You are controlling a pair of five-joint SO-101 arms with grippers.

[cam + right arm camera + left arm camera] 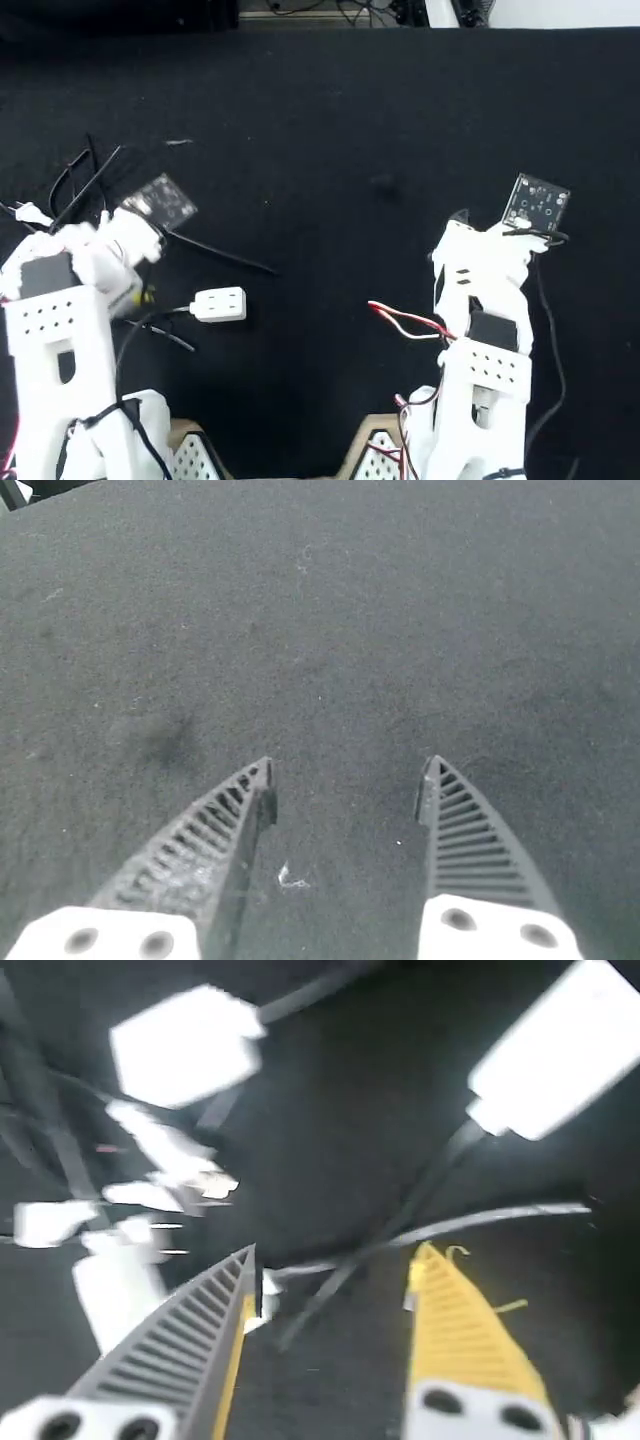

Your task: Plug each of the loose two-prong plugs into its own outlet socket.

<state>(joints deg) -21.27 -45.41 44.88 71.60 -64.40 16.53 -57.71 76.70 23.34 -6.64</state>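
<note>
A white socket block [220, 303] on a dark cable lies on the black cloth just right of the left arm. In the left wrist view, blurred, my left gripper [335, 1255] is open, with one grey finger [190, 1335] and one yellow one [460, 1330]. It hangs over crossing dark cables [400, 1225]. Beyond its tips lie two white blocks on cables [185, 1045] [560, 1055]; I cannot tell which is plug or socket. My right gripper [345, 775] is open over bare cloth, nothing between its fingers.
Thin black cables [85, 185] and a black strip [220, 255] tangle around the left arm. Small white pieces [150, 1175] lie beside the left gripper. Red and white wires [405, 320] stick out from the right arm [485, 290]. The black cloth [340, 150] covers the table.
</note>
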